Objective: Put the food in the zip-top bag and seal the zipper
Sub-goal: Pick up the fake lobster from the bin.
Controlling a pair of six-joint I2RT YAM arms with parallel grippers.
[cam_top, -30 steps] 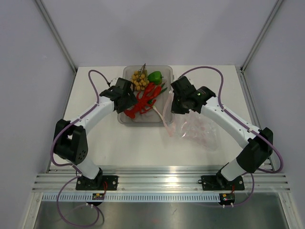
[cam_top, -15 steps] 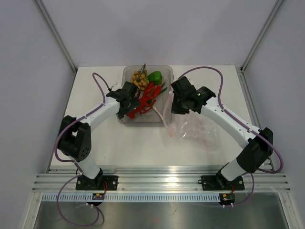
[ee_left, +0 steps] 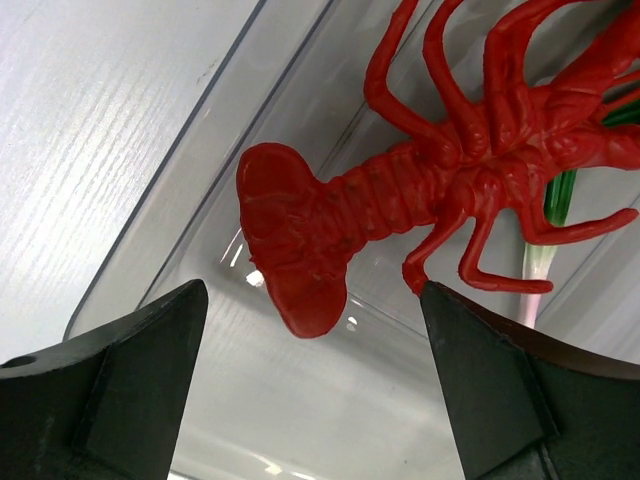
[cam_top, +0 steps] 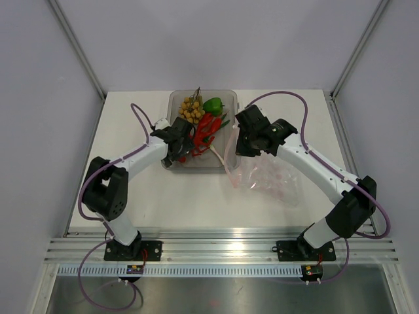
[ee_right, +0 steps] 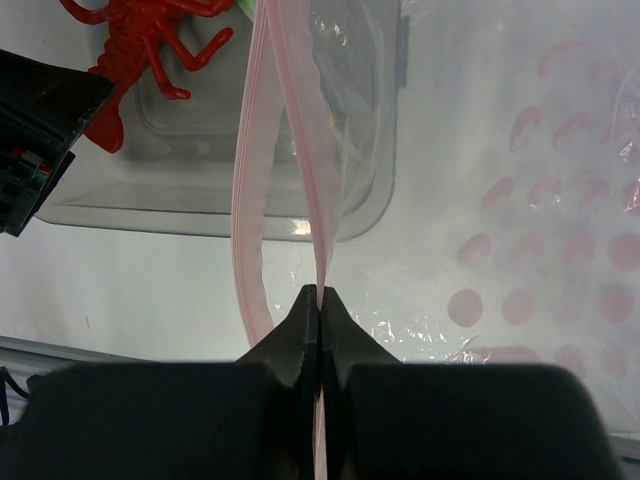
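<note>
Now spread wide, the left pincer [ee_left: 312, 300] has dropped into the tray [ee_left: 158, 180], its jaws either side of the red lobster [ee_left: 400, 190]'s tail, ready to grab. The right pincer [ee_right: 319, 298] stays clenched on the zipper [ee_right: 300, 150], holding the bag [ee_right: 520, 200] beside the tray.

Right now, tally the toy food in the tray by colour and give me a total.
Red: 1, the lobster
Green: 2, the bell pepper and the bunch of thin stalks, counted as one
Yellow-tan: 1, the cluster of small balls, counted as one
Total: 4
</note>
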